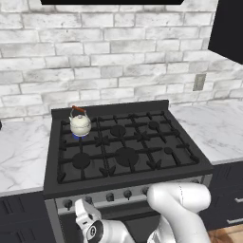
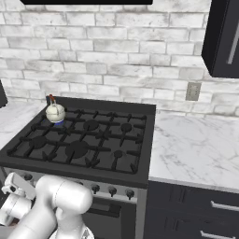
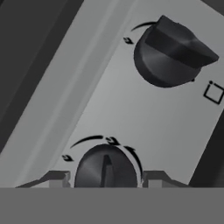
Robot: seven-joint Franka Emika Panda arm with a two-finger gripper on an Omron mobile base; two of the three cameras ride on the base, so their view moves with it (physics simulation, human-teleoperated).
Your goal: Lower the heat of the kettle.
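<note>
Stove (image 1: 126,182) rises above and ahead of my gripper (image 3: 105,181), which sits low at the left end of the front control panel (image 3: 131,113). Kettle (image 1: 80,124) stands up and beyond me on the rear left burner, well apart from the gripper, with a blue flame showing under its base. It is not what I reach for; I judge that the coming move turns on the knob that governs that burner.

In the hand view, the near knob (image 3: 106,168) lies straight ahead between my two fingertips (image 3: 54,178), one tip on each side of it. The knob's ridge runs roughly along my line of sight, up the picture, so the tips stand across it. The far knob (image 3: 173,54) lies further along the panel, up and to the right, and its ridge is turned to a different angle.

Jaws are parted about as wide as the near knob. I cannot tell whether the pads touch it, because the lower part of the knob and the tips are cut off at the bottom edge. Panel markings around each dial are too small to read, so I cannot confirm which burner the near knob serves.
</note>
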